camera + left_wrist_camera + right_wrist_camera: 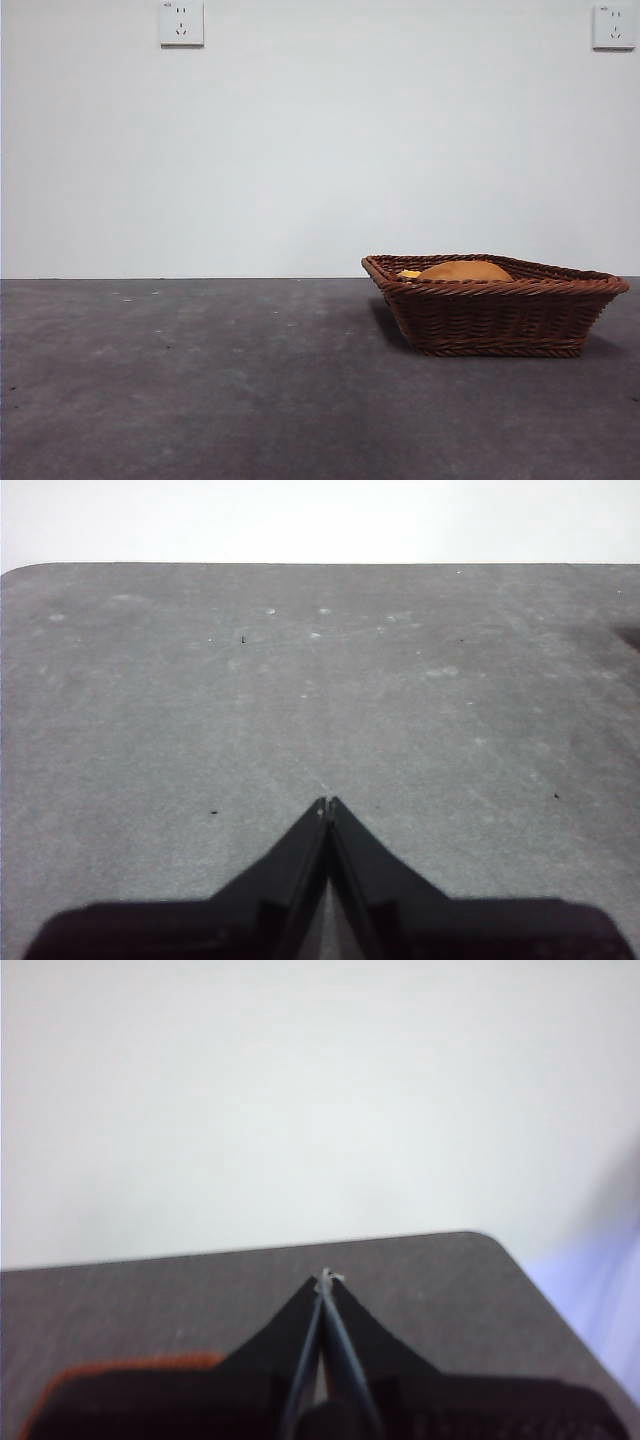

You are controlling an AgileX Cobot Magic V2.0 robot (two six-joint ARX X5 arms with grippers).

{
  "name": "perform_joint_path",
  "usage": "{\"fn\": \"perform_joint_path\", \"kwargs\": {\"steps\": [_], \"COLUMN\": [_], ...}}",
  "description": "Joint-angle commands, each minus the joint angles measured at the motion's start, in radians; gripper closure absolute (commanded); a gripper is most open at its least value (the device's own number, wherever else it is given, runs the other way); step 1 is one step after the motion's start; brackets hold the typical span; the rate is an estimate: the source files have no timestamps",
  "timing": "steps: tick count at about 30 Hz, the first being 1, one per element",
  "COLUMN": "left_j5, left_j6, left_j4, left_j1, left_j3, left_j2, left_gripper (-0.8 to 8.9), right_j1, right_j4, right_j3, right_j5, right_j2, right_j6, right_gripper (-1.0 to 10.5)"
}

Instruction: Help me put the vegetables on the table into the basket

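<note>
The brown woven basket [495,318] stands on the dark grey table [200,380] at the right. Inside it lies a tan-brown potato [465,271], its top showing above the rim. A small yellow-orange vegetable [409,273] peeks out beside the potato, toward the basket's left end. The rest of the basket's inside is hidden by its wall. My left gripper [327,802] is shut with nothing in it, above bare table. My right gripper [326,1278] is also shut and empty, high above the table, with a blurred orange-brown edge [120,1363] close beside it. Neither arm shows in the front view.
A white wall with two sockets [181,23] rises behind the table. In the right wrist view the table's rounded corner [480,1240] and side edge lie well ahead.
</note>
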Motion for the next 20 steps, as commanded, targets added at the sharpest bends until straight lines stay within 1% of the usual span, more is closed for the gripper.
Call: {"fn": "perform_joint_path", "kwargs": {"steps": [1,4,5,7,9,11,13,15,20], "left_j5": [0.001,0.001,0.001,0.001,0.001,0.0,0.001,0.001,0.001], "left_j6": [0.004,0.004,0.005,0.004,0.004,0.004,0.004,0.004,0.005], "left_j4": [0.006,0.006,0.006,0.006,0.006,0.006,0.006,0.006,0.006], "left_j1": [0.002,0.002,0.002,0.002,0.002,0.002,0.002,0.002,0.002], "left_j3": [-0.01,-0.01,-0.01,-0.01,-0.01,-0.01,-0.01,-0.01,-0.01], "left_j2": [0.0,0.002,0.003,0.006,0.007,0.007,0.007,0.007,0.013], "left_gripper": [8.17,8.17,8.17,8.17,8.17,8.17,8.17,8.17,8.17], "right_j1": [0.002,-0.001,-0.001,-0.001,-0.001,-0.001,-0.001,0.0,0.002], "right_j4": [0.01,0.06,0.084,0.148,0.236,0.322,0.377,0.428,0.436], "right_j3": [-0.202,-0.395,-0.463,-0.589,-0.708,-0.814,-0.887,-0.933,-0.996], "right_j5": [0.0,0.024,0.037,0.036,0.003,-0.05,-0.08,-0.093,-0.089], "right_j2": [-0.17,-0.346,-0.407,-0.516,-0.608,-0.686,-0.738,-0.735,-0.735], "right_j6": [-0.003,-0.013,-0.01,0.004,0.016,0.054,0.067,0.069,0.069], "right_gripper": [9.5,9.5,9.5,9.5,9.5,9.5,9.5,9.5,9.5]}}
